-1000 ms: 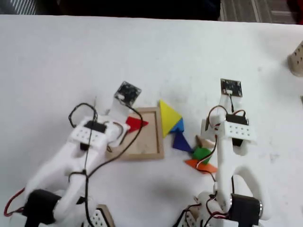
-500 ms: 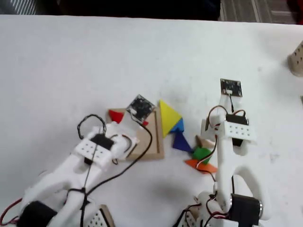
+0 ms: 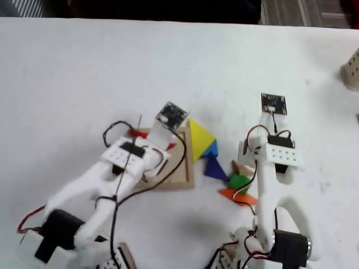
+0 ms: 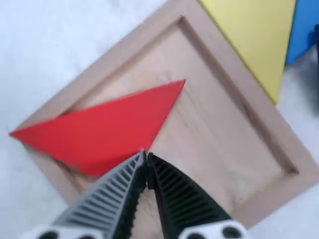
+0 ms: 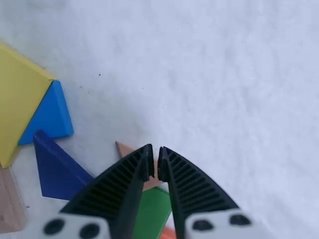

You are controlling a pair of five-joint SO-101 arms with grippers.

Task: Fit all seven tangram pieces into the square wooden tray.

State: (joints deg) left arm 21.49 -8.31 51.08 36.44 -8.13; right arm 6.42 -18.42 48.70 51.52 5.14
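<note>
Left gripper (image 4: 145, 158), jaws closed and empty, sits at the red triangle (image 4: 99, 130) overlapping the tray (image 4: 249, 92) rim; right gripper (image 5: 154, 159) (likewise closed) hides most of a tan piece (image 5: 124, 149).

A broad matte white table (image 3: 84, 67) lies under even light. Beyond the table's far edge runs a dark shadowed band (image 3: 168, 8), with grey striped flooring (image 3: 297, 11) past its far right corner. A beige perforated block (image 3: 351, 70) stands at the table's right edge.
</note>
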